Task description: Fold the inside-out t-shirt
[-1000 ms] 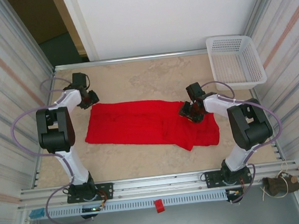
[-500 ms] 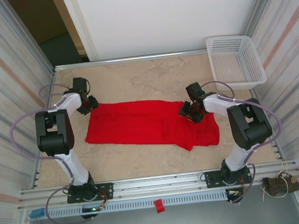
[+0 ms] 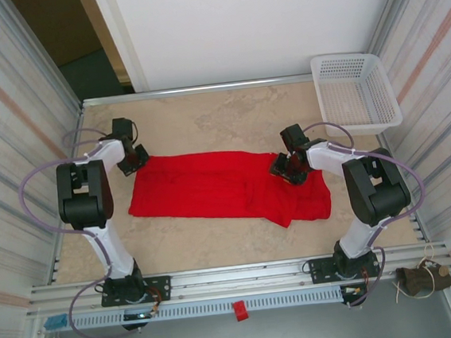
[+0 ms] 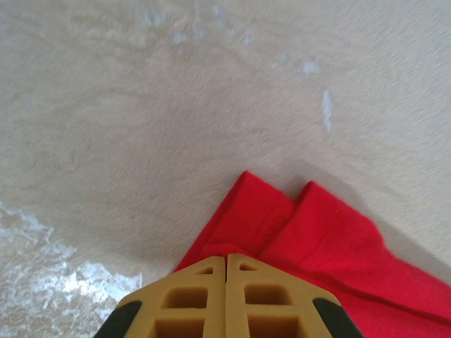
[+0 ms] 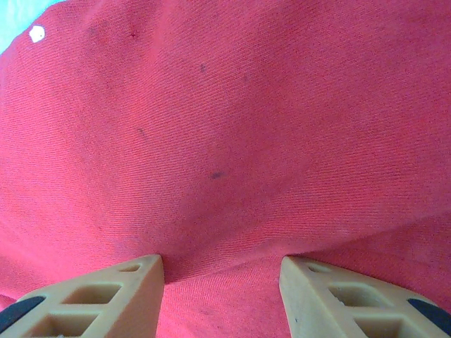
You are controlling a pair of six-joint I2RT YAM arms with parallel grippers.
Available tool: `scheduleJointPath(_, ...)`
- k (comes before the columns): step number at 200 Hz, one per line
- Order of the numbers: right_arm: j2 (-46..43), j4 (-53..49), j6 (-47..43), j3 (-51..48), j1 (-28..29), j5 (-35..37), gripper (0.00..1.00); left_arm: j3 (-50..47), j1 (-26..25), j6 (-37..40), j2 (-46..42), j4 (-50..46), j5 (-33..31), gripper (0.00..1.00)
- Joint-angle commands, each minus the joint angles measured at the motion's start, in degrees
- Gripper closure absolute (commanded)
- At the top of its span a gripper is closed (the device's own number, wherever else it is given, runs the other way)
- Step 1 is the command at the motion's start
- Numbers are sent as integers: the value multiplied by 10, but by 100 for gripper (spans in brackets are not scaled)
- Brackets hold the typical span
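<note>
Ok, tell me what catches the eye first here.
A red t-shirt lies as a long band across the beige table. The left arm has its jaws shut on the shirt's far-left corner; the right arm has them open over its right part. A white basket sits at the table's far-right corner.

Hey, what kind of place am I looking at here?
Probably a robot test cell, not a home: two arms bolted to a rail, a walled-in tabletop, one red t-shirt and a white basket laid out.
</note>
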Motion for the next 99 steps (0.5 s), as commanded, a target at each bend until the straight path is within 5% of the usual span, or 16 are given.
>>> scheduleJointPath(1,42,-62,10,-26,-12,58,52,37,6,7,-1,7,-11,100)
scheduleJointPath(99,51,-69,19,-18,-12,62,52,86,33,-17,67,-14,8,100)
